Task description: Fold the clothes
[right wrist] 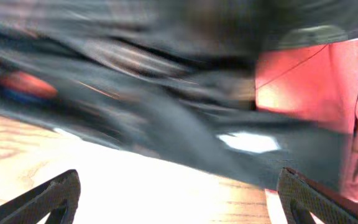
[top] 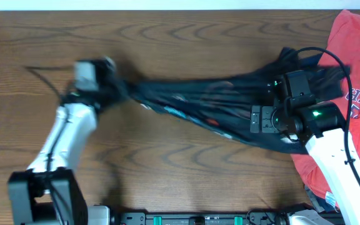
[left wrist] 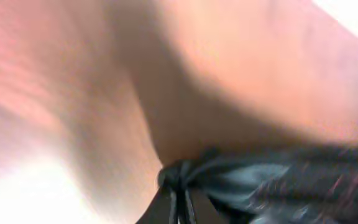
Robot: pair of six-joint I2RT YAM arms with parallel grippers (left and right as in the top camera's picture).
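The black jersey (top: 211, 100) with orange swirls is stretched in a long bunched band across the table's middle, from the left gripper to the right arm. My left gripper (top: 114, 87) is shut on its left end; the left wrist view shows the cloth (left wrist: 260, 183) pinched between the fingers (left wrist: 179, 186). My right gripper (top: 258, 120) hovers over the jersey's right part, fingers (right wrist: 179, 199) wide open and empty, the blurred jersey (right wrist: 166, 106) stretched beyond them.
A red T-shirt (top: 355, 62) with white lettering lies at the right edge, partly under the right arm; it also shows in the right wrist view (right wrist: 303, 81). The wooden table (top: 180, 37) surrounds the jersey.
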